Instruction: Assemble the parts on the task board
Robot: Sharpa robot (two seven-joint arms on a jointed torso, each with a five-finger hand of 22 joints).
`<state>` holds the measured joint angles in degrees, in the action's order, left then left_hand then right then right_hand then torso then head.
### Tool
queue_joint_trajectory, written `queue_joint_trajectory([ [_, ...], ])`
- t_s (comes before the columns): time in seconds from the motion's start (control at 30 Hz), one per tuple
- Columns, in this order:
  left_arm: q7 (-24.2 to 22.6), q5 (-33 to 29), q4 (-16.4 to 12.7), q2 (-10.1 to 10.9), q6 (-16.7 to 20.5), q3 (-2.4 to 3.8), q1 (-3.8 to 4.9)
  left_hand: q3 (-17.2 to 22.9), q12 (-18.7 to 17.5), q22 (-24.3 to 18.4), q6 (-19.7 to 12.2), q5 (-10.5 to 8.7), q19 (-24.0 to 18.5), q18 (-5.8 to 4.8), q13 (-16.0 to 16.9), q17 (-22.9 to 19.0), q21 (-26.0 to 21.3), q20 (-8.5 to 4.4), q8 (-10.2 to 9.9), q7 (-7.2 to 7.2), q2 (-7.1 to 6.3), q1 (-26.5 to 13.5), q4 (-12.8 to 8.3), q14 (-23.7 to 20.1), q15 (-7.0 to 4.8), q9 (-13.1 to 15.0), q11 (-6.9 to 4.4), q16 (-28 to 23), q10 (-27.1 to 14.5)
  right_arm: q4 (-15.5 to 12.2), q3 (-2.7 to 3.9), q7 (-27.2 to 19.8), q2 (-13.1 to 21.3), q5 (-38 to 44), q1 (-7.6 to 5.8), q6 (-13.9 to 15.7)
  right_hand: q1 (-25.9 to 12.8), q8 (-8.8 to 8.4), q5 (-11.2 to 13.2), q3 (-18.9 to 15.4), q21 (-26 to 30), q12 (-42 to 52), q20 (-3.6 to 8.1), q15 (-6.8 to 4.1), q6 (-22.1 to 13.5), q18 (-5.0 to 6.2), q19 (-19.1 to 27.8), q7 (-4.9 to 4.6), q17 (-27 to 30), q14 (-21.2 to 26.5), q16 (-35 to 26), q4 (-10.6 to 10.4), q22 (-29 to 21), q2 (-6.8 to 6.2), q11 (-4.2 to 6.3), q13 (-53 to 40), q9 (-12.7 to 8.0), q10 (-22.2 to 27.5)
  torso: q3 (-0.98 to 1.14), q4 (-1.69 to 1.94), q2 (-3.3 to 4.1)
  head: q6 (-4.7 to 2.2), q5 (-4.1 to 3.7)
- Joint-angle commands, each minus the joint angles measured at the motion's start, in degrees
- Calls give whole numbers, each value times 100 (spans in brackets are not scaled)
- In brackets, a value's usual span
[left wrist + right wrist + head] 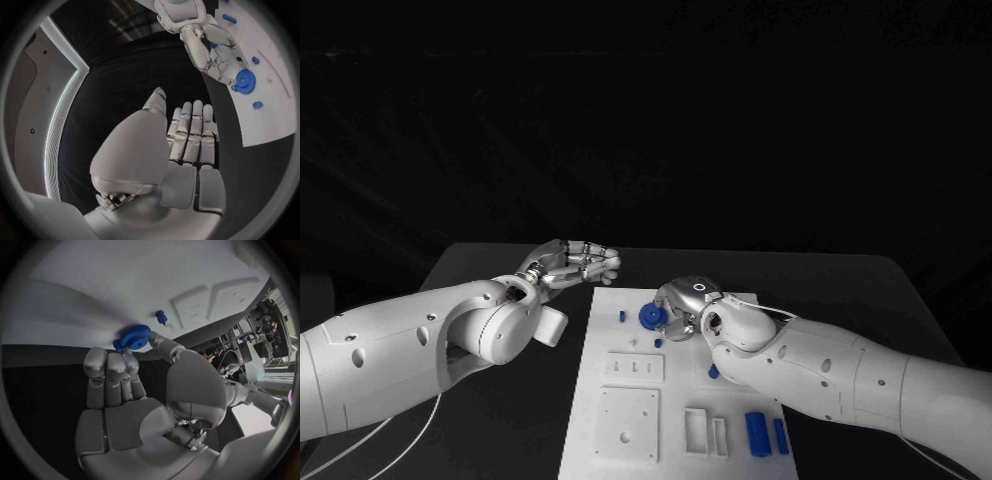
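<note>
- Task board (678,400), a white plate, lies in the middle of the black surface (862,285), its long side running from near to far.
- Right robot hand (682,305) sits over the far end of the board, fingertips (128,357) touching a round blue gear (651,317); the gear lies on the board near its far edge, and whether the hand grips it or only touches it cannot be told.
- Left wrist view shows the same contact: the right robot hand's fingers curl down onto the blue gear (244,81).
- Left robot hand (571,263) hovers off the board, just beyond its far left corner, fingers straight and close together, holding nothing.
- Small blue peg (622,315) stands on the board just left of the gear; another small blue piece (658,342) lies a little nearer than the gear.
- 2 long blue bars (757,434) lie side by side at the near right of the board, by the right arm.
- White raised blocks on the board: a small one with slots (633,368) in the middle left, a larger square one (627,425) nearer, and a narrow frame (705,431) between that and the bars.
</note>
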<state>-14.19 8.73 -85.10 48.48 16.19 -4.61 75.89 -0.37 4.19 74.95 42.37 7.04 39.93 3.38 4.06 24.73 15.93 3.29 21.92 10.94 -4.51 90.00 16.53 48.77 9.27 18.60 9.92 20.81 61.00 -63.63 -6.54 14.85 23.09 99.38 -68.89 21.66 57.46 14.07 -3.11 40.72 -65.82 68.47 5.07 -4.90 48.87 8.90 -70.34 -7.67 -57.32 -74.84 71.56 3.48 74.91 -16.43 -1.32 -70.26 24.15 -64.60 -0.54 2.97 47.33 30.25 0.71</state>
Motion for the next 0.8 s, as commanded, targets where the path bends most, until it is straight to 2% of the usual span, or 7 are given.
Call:
queue_joint_trajectory([
  [0.03,-33,17,-20,3,-76,4,9,-12,-31,109,-12,5,-30,46,-7,6,-23,22,-37,56,9,42,7,29,2,-4,6,-23,-28,-49,-23,19,38,-18,34,-325,-49,45,-11,-48,35,37,39,-4,36,610,10,-15,-8,-18,-17,-3,82,25,-2,-6,25,-39,4,-10,-1,0,7],
  [0.3,-34,17,-31,19,-77,4,9,-11,-30,109,-12,5,-30,46,-7,7,-23,22,-38,56,9,44,6,31,2,-4,6,-25,-28,-82,-24,98,131,-16,35,-363,-62,67,-10,-65,35,38,41,-1,64,610,10,-22,-13,-18,-18,-26,83,24,-8,-5,35,-39,7,1,-3,2,-9],
  [0.5,-34,17,-31,37,-77,4,9,-11,-30,109,-12,6,-30,46,-7,8,-23,22,-38,56,9,44,6,31,2,-4,6,-25,-28,-164,-24,141,258,-7,41,-34,-66,69,-10,-68,36,39,41,1,66,610,10,-24,-13,-18,-19,-31,83,22,-9,-7,36,-41,10,-3,-4,-4,-9],
  [0.57,-37,17,-31,39,-73,4,9,-11,-30,109,-12,5,-30,46,-7,8,-23,22,-38,56,9,44,6,31,2,-4,6,-26,-28,-203,-24,108,302,-26,41,126,-56,79,-41,-59,38,41,44,5,81,610,9,-30,-15,-17,-20,-38,83,23,-14,-8,40,-44,11,-3,-4,-3,-5],
  [0.73,-41,17,-25,49,-73,4,9,-12,-30,109,-12,5,-30,46,-7,9,-24,23,-38,56,8,44,7,31,2,-4,6,-27,-29,-533,-19,-297,614,-455,44,878,-20,101,-80,-31,41,47,55,22,114,610,3,-49,-23,-18,-21,-52,81,10,-33,-10,48,-55,10,0,-5,-16,-11],
  [0.8,-45,17,-24,55,-72,4,9,-12,-30,109,-12,5,-30,46,-7,9,-24,23,-38,56,9,44,7,32,2,-4,6,-27,-29,-705,17,-526,782,-685,40,1026,8,104,-95,-19,42,44,60,26,117,610,0,-53,-26,-18,-21,-43,81,6,-36,-5,49,-52,13,-7,-9,-18,-8],
])
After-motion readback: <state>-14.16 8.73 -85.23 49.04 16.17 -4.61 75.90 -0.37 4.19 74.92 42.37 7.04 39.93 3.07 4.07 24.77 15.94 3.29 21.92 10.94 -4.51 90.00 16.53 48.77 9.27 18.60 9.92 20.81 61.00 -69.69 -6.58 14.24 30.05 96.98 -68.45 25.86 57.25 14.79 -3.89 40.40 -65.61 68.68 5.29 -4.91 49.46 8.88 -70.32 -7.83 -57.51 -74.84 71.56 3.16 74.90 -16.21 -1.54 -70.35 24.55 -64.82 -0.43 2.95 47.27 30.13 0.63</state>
